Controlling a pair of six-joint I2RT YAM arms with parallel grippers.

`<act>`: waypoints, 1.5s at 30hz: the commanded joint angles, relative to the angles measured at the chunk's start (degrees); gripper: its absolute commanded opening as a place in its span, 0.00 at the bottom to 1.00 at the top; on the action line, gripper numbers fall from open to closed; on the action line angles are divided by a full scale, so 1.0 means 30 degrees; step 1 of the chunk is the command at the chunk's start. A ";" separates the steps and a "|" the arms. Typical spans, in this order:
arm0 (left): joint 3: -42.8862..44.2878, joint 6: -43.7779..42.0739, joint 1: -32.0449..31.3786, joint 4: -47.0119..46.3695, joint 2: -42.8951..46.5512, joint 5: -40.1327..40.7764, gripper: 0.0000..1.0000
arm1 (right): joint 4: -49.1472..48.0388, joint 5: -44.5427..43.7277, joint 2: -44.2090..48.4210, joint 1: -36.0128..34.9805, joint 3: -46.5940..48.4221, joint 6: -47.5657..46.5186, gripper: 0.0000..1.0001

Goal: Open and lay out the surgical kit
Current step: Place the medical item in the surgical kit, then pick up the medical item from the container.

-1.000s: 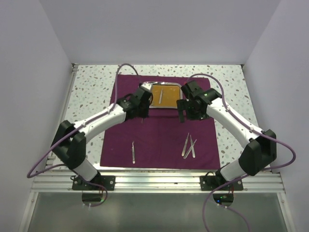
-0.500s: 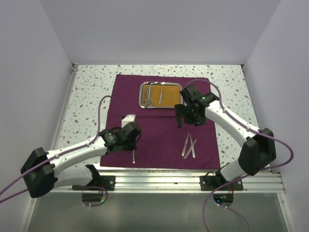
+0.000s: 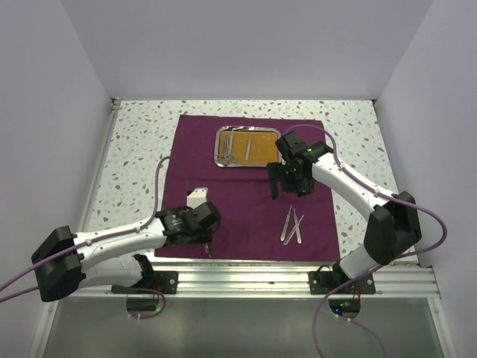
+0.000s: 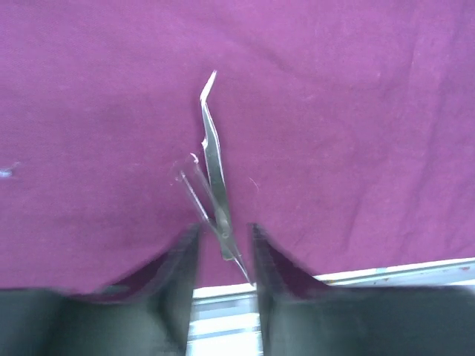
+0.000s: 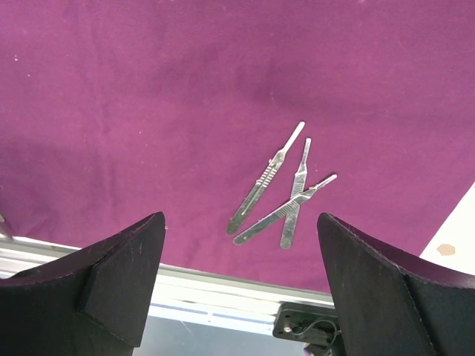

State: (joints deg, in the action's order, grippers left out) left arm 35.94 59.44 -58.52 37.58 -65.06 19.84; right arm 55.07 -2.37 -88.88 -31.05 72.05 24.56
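Tweezers (image 4: 215, 159) lie near the purple cloth's (image 3: 246, 209) front edge between the left pincer's (image 4: 224, 231) parted jaws (released, it seems); the right pincer (image 5: 241, 222), wide and empty, waits over the cloth; the left should next fetch from the tray (image 3: 247, 127).

Pale lilac walls (image 3: 246, 45) enclose a speckled white tabletop (image 3: 141, 149), evenly lit.
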 commanded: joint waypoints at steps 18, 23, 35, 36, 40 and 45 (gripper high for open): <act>1.5714 -1.3247 0.6964 -0.3271 -1.2660 -0.1013 0.86 | 0.1008 -0.1933 0.3345 0.0095 -0.0022 0.0398 0.88; 2.2630 -1.5122 0.7903 -0.2364 -1.7769 -0.2332 0.79 | 0.1476 -0.2812 0.3582 0.0096 -0.0170 0.0867 0.88; 2.8478 -1.5595 0.9984 -0.2418 -2.3284 -0.6257 0.60 | 0.2034 -0.4102 0.1914 0.0271 0.1178 0.1277 0.88; 2.8536 -1.5711 0.9986 -0.2449 -2.3546 -0.6492 0.56 | 0.2034 -0.4073 0.1738 0.0242 0.1265 0.1277 0.88; 2.8858 -1.5596 0.9986 -0.2684 -2.4222 -0.7723 0.54 | 0.2093 -0.4219 0.0976 0.0300 0.1763 0.1044 0.88; 2.9326 -1.5507 0.9869 -0.2830 -2.4808 -0.8164 0.53 | 0.2239 -0.4248 0.0127 0.0329 0.2320 0.0605 0.88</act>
State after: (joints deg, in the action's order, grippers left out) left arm 120.86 13.78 -28.40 30.85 -138.85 -1.45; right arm 60.73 -13.78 -87.83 -30.35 75.85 27.22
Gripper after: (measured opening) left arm 0.532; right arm 0.880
